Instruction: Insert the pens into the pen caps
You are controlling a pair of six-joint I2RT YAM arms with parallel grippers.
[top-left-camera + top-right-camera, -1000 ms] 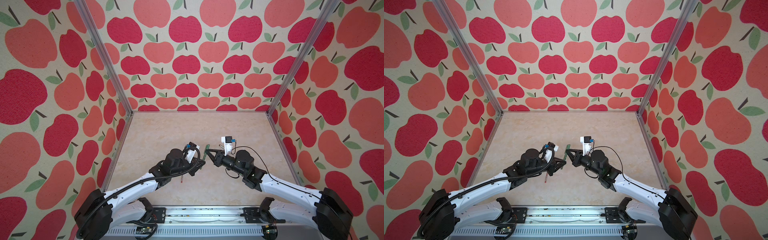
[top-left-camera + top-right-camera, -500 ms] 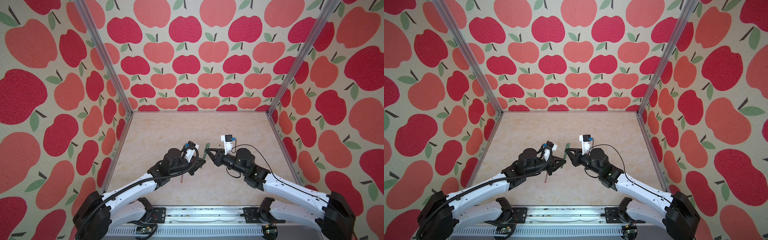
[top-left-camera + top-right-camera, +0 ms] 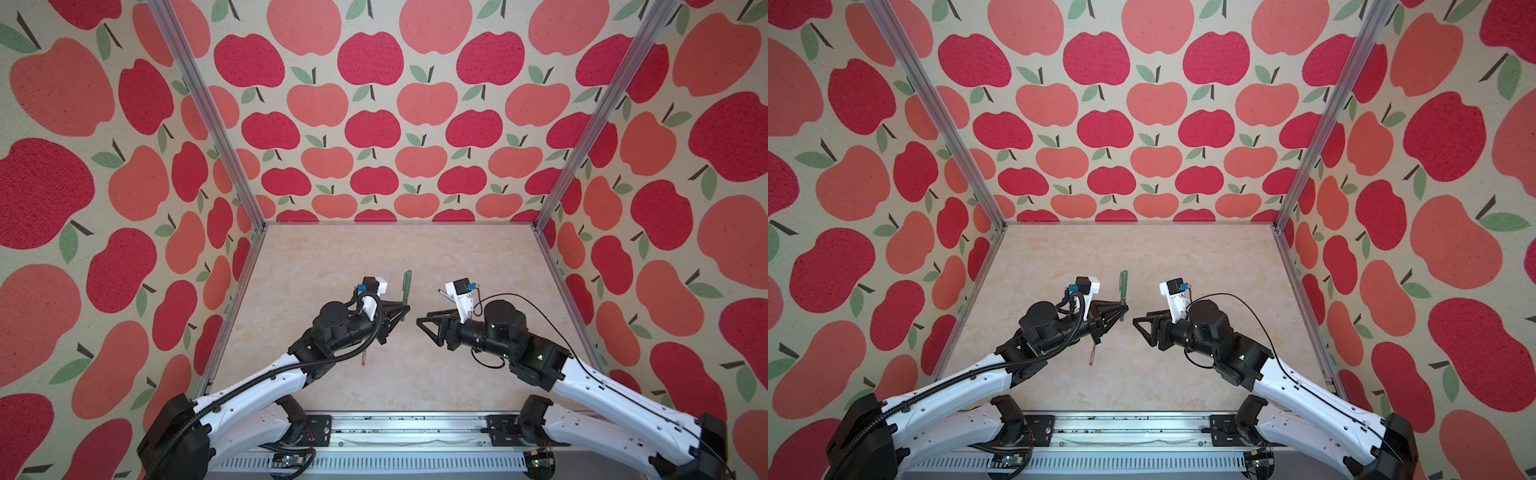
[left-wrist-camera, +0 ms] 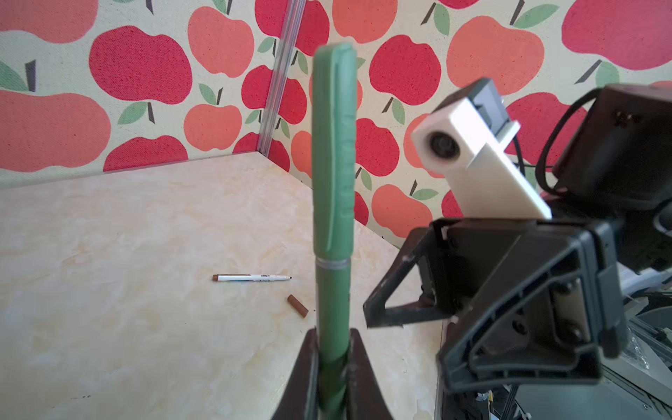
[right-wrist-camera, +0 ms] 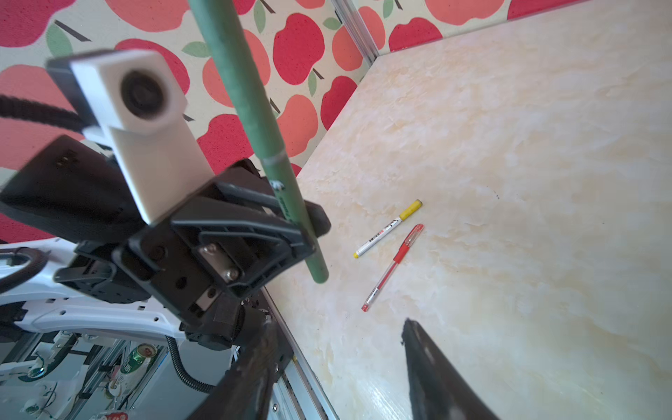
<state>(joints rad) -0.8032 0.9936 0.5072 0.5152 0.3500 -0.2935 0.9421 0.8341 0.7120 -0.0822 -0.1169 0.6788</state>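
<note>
Capped green pen (image 4: 332, 203) pinched low on barrel by closed left gripper (image 3: 400, 312), held upright above table (image 4: 109, 254). Empty right gripper (image 3: 424, 319) spread beside. Pen judged light, stiff, slick; barrel grip advised. Uncapped white pen (image 4: 251, 278), brown cap (image 4: 298, 306) seen apart on table.

A robotics lab test booth: three walls of cream fabric printed with red and coral apples (image 3: 374, 62) meet at bare aluminium corner posts (image 3: 212, 124) around a beige marble-look tabletop (image 3: 374, 257). Two white-and-black robot arms (image 3: 257, 386) are mounted on a metal rail (image 3: 407, 432) along its near edge, beside small exposed circuit boards (image 3: 286, 460).
</note>
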